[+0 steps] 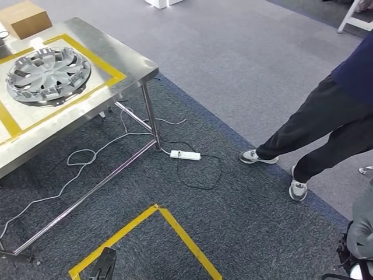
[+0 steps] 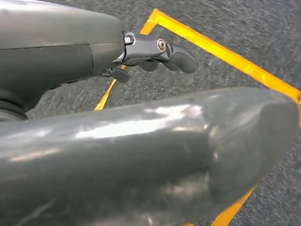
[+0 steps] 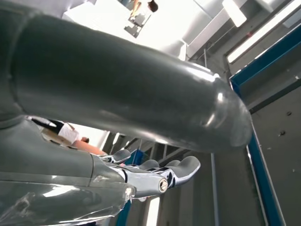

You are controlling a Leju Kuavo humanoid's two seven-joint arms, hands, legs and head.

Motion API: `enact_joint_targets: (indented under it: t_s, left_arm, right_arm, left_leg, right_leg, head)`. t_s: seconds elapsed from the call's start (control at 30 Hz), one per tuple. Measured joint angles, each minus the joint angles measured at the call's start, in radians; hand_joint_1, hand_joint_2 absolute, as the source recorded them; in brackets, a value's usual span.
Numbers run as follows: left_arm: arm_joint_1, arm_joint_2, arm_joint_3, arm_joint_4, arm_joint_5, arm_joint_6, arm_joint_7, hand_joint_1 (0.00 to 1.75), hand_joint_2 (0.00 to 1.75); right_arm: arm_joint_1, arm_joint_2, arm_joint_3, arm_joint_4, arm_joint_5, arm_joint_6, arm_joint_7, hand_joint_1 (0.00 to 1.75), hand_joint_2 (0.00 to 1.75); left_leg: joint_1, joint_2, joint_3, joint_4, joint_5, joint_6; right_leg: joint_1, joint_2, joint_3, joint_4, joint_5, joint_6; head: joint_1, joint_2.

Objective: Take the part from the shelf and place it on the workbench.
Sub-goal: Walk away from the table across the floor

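The part, a silver wheel cover (image 1: 47, 73), lies flat on the steel workbench (image 1: 132, 64) at the upper left, inside a yellow taped rectangle. My left hand (image 1: 103, 265) hangs low at the bottom edge, over the dark carpet and well away from the bench. In the left wrist view that hand (image 2: 142, 141) holds nothing, and its dark fingers (image 2: 167, 52) stretch out above the yellow floor tape. My right hand (image 3: 124, 117) points up toward the ceiling lights. Its fingers (image 3: 160, 176) are extended and apart with nothing between them.
A person's legs (image 1: 316, 134) in black trousers and grey shoes stand at the right. A white power strip (image 1: 185, 154) and loose cables lie on the carpet by the bench leg (image 1: 150, 116). A cardboard box (image 1: 24, 18) sits on the bench's far corner. Yellow tape (image 1: 176, 227) marks the floor.
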Motion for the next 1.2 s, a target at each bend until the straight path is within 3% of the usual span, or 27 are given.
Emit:
enact_joint_targets:
  t_s: [0.03,0.1,0.17,0.23,0.3,0.33,0.37,0.43,0.5,0.53,0.6,0.67,0.77,0.8,0.83,0.87,0.9,0.97,1.03,1.1,1.13,1.2]
  left_arm:
    - [0.0,0.0,0.0,0.0,0.0,0.0,0.0,0.0,0.0]
    - [-0.002,-0.001,0.0,0.0,0.0,0.0,0.001,0.0,0.0]
    - [-0.004,-0.002,0.001,0.0,-0.001,0.001,0.002,0.0,0.0]
    - [-0.002,-0.002,0.002,0.0,-0.002,0.002,0.002,0.0,0.0]
    - [0.002,0.0,0.002,0.0,-0.004,0.002,0.003,0.0,0.0]
    - [0.002,0.0,0.002,0.0,-0.004,0.002,0.003,0.0,0.0]
    - [0.002,0.001,0.002,0.0,-0.005,0.002,0.004,0.0,0.0]
    - [0.001,0.001,0.003,0.0,-0.007,0.002,0.004,0.0,0.0]
    - [0.0,0.002,0.006,0.0,-0.008,0.002,0.003,0.0,0.0]
    - [0.0,0.002,0.007,0.0,-0.008,0.002,0.003,0.0,0.0]
    - [0.0,0.002,0.009,0.0,-0.013,0.002,0.002,0.0,0.0]
    - [0.0,0.0,0.009,0.0,-0.019,0.001,0.002,0.0,0.0]
    - [0.005,-0.001,0.009,0.0,-0.037,-0.003,0.007,0.0,0.0]
    - [0.008,-0.002,0.009,0.0,-0.043,-0.004,0.01,0.0,0.0]
    - [0.01,-0.003,0.009,0.0,-0.049,-0.005,0.012,0.0,0.0]
    - [0.011,-0.003,0.009,0.0,-0.052,-0.006,0.014,0.0,0.0]
    - [0.011,-0.004,0.009,0.0,-0.057,-0.006,0.015,0.0,0.0]
    - [0.007,-0.005,0.009,0.0,-0.064,-0.006,0.018,0.0,0.0]
    - [0.002,-0.008,0.009,0.0,-0.072,-0.007,0.02,0.0,0.0]
    - [-0.003,-0.012,0.009,0.0,-0.078,-0.009,0.021,0.0,0.0]
    - [-0.006,-0.013,0.009,0.0,-0.08,-0.009,0.022,0.0,0.0]
    - [-0.008,-0.016,0.01,-0.001,-0.083,-0.01,0.022,0.0,0.0]
  right_arm:
    - [0.0,0.0,0.0,0.0,0.0,0.0,0.0,0.0,0.0]
    - [0.001,0.0,0.0,0.0,-0.001,0.0,0.0,0.0,0.0]
    - [0.0,0.0,-0.001,0.0,0.0,0.0,0.0,0.0,0.0]
    - [-0.002,0.0,-0.001,0.0,0.0,-0.001,0.0,0.0,0.0]
    - [-0.002,0.0,-0.001,0.001,0.0,-0.001,0.0,0.0,0.0]
    - [-0.001,0.0,-0.001,0.001,0.0,-0.001,0.0,0.0,0.0]
    - [0.0,0.0,-0.001,0.002,0.0,-0.001,0.0,0.0,0.0]
    - [0.002,0.001,-0.002,0.004,-0.007,-0.001,0.004,0.0,0.0]
    - [0.011,0.007,-0.007,0.01,-0.027,0.003,0.011,0.0,0.0]
    - [0.02,0.013,-0.012,0.018,-0.04,0.007,0.017,0.0,0.0]
    - [0.046,0.032,-0.035,0.051,-0.064,0.014,0.034,0.0,0.0]
    - [0.061,0.057,-0.069,0.112,-0.077,0.022,0.053,0.0,0.0]
    - [0.052,0.107,-0.127,0.287,-0.083,0.047,0.066,0.0,0.0]
    - [0.044,0.125,-0.146,0.364,-0.084,0.058,0.064,0.0,0.0]
    - [0.033,0.141,-0.166,0.45,-0.082,0.068,0.059,0.0,0.0]
    - [0.016,0.155,-0.187,0.547,-0.074,0.074,0.053,0.0,0.0]
    - [-0.007,0.166,-0.205,0.65,-0.062,0.077,0.048,0.0,0.0]
    - [-0.063,0.183,-0.237,0.869,-0.035,0.074,0.042,0.0,0.0]
    - [-0.117,0.193,-0.261,1.082,-0.025,0.071,0.047,0.0,0.0]
    - [-0.154,0.2,-0.285,1.275,-0.025,0.073,0.069,0.0,0.0]
    - [-0.164,0.203,-0.298,1.356,-0.026,0.076,0.088,0.0,0.0]
    - [-0.176,0.211,-0.318,1.483,-0.03,0.089,0.135,0.0,0.0]
  left_leg:
    - [0.0,-0.005,0.005,-0.014,-0.001,0.004]
    - [0.0,0.013,0.005,-0.019,0.002,0.016]
    - [0.002,0.034,0.007,-0.023,0.007,0.029]
    - [0.0,0.054,0.007,-0.025,0.007,0.037]
    - [-0.002,0.075,0.007,-0.024,0.007,0.038]
    - [-0.003,0.086,0.007,-0.024,0.006,0.038]
    - [-0.003,0.097,0.008,-0.024,0.005,0.037]
    - [-0.004,0.115,0.012,-0.024,0.002,0.033]
    - [-0.01,0.128,0.016,-0.023,-0.003,0.024]
    - [-0.012,0.134,0.018,-0.024,-0.003,0.019]
    - [-0.011,0.144,0.02,-0.026,-0.003,0.009]
    - [-0.008,0.122,0.011,-0.003,-0.025,-0.001]
    - [-0.007,0.07,-0.069,0.17,-0.114,-0.006]
    - [-0.007,0.064,-0.098,0.226,-0.132,-0.006]
    - [-0.007,0.062,-0.113,0.252,-0.132,-0.004]
    - [-0.007,0.06,-0.11,0.24,-0.111,-0.003]
    - [-0.007,0.055,-0.089,0.191,-0.077,0.0]
    - [-0.004,0.021,-0.024,0.054,-0.014,0.005]
    - [-0.003,-0.003,0.009,-0.02,0.006,0.008]
    - [-0.004,0.006,0.011,-0.028,0.009,0.017]
    - [-0.004,0.013,0.011,-0.033,0.014,0.024]
    - [0.0,0.03,0.013,-0.045,0.024,0.036]
  right_leg:
    - [0.0,0.009,-0.004,-0.001,0.002,0.006]
    - [-0.003,0.02,-0.011,-0.005,0.007,0.017]
    - [-0.002,-0.013,-0.034,0.035,-0.016,0.027]
    - [0.0,-0.065,-0.089,0.152,-0.077,0.033]
    - [-0.001,-0.083,-0.14,0.266,-0.122,0.038]
    - [-0.001,-0.086,-0.144,0.278,-0.119,0.038]
    - [-0.001,-0.09,-0.126,0.248,-0.098,0.038]
    - [0.0,-0.118,-0.049,0.111,-0.042,0.036]
    - [0.003,-0.141,0.008,0.014,-0.016,0.027]
    - [0.006,-0.142,0.015,0.0,-0.016,0.021]
    - [0.007,-0.122,0.012,-0.002,-0.011,0.007]
    - [0.004,-0.106,0.012,-0.008,-0.005,-0.005]
    - [0.001,-0.078,0.009,-0.012,0.001,-0.015]
    - [0.001,-0.067,0.007,-0.011,0.002,-0.017]
    - [0.0,-0.055,0.006,-0.011,0.003,-0.017]
    - [0.0,-0.043,0.004,-0.011,0.005,-0.016]
    - [-0.001,-0.03,0.003,-0.011,0.007,-0.014]
    - [-0.001,-0.007,-0.001,-0.009,0.011,-0.006]
    - [-0.001,0.01,-0.008,-0.009,0.016,0.004]
    - [-0.003,0.022,-0.014,-0.017,0.024,0.016]
    - [-0.004,0.016,-0.018,-0.016,0.024,0.023]
    - [-0.003,-0.027,-0.05,0.037,-0.007,0.033]
  head:
    - [0.0,0.0]
    - [0.0,0.0]
    - [0.006,0.0]
    - [0.014,0.0]
    - [0.014,0.0]
    - [0.014,0.0]
    - [0.014,0.0]
    - [0.015,0.0]
    - [0.013,0.0]
    - [0.012,0.0]
    - [0.01,0.0]
    - [0.01,0.0]
    - [0.008,0.0]
    - [0.007,0.0]
    - [0.008,0.0]
    - [0.007,0.0]
    - [0.007,0.0]
    - [0.007,0.0]
    - [0.008,0.0]
    - [0.008,0.0]
    - [0.008,0.0]
    - [0.013,0.0]
